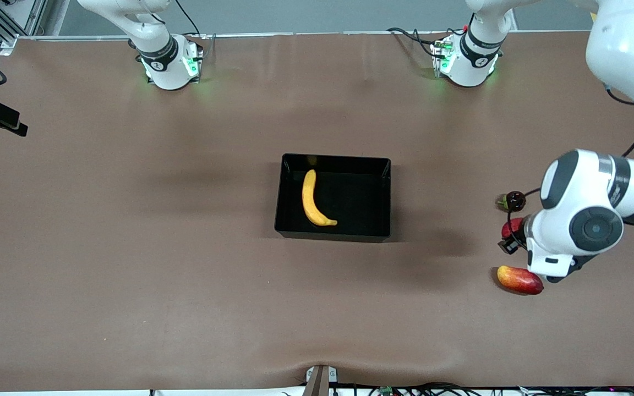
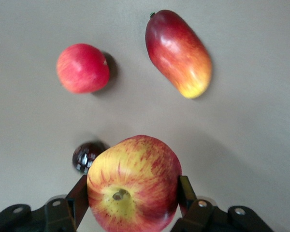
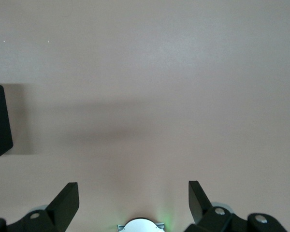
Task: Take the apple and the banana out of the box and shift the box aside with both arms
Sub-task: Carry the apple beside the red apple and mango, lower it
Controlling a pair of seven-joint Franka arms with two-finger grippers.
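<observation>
**Carrying the apple out to the left arm's end**

Holding the apple (image 2: 133, 182) between its two fingers (image 2: 77, 199), the left gripper (image 1: 510, 242) hangs over the table's end by the left arm, among three other fruits: a mango (image 1: 519, 280), a red fruit (image 2: 82, 68) and a dark fruit (image 1: 515, 201); the fingers are partly closed, pressed on the apple's two sides, its dimple facing the wrist camera; the apple is already out of the box (image 1: 332, 235), at about 3 o'clock from it on the table as seen from the front.

The banana (image 1: 313, 200) lies in the box, toward the wall on the right arm's side; its long axis runs roughly 12 to 6 o'clock, the lower tip hooking toward 4; so fingers would close across it from 3 and 9.

The right gripper (image 3: 134, 203) waits high near its base, fingers fully spread and empty, a corner of the box at the edge of its view; judging by the layout, the right arm is the freer one for the banana, while the left has yet to set the apple down in a bare spot between the fruits.
</observation>
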